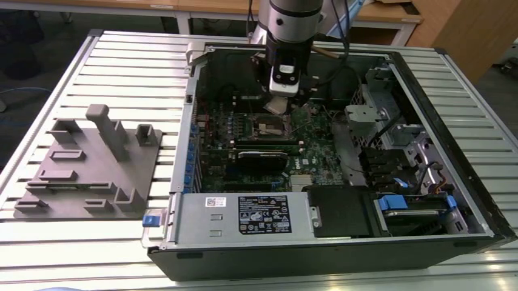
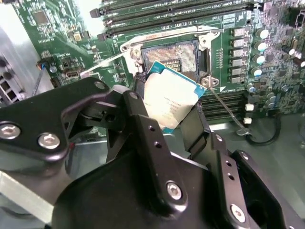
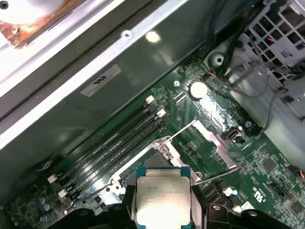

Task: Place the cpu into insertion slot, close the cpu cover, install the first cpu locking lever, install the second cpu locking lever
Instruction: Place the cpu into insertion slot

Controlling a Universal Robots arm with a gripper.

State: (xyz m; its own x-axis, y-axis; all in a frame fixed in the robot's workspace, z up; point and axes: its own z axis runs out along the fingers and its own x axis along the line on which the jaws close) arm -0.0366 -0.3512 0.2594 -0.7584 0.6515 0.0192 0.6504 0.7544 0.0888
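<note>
Nearest the lens in the second wrist view, the gripper [image 2: 169,114] is clenched on the cpu [image 2: 169,93]. Its black fingers [image 2: 143,129] press two opposite edges, and the silver face tilts above the near rim of the insertion slot [image 2: 177,56], not seated. That view lays bare the slot's golden-brown contact field, and a thin wire locking lever [image 2: 228,110] juts out beside it.

In the first wrist view the cpu [image 3: 163,195] hides most of the slot. That view adds the cpu cover [image 3: 214,145], swung open to one side with green board visible through its window. Long memory slots [image 3: 109,144] run along the case wall.

The exterior view gives the wider setting. At the exterior view's left, a grey moulded fixture [image 1: 89,163] lies on the slatted counter [image 1: 121,66]. Further right stands the open computer case [image 1: 453,121]. There the arm [image 1: 292,24] hangs over the green motherboard [image 1: 316,151] with the cpu just above the slot [image 1: 273,126].
</note>
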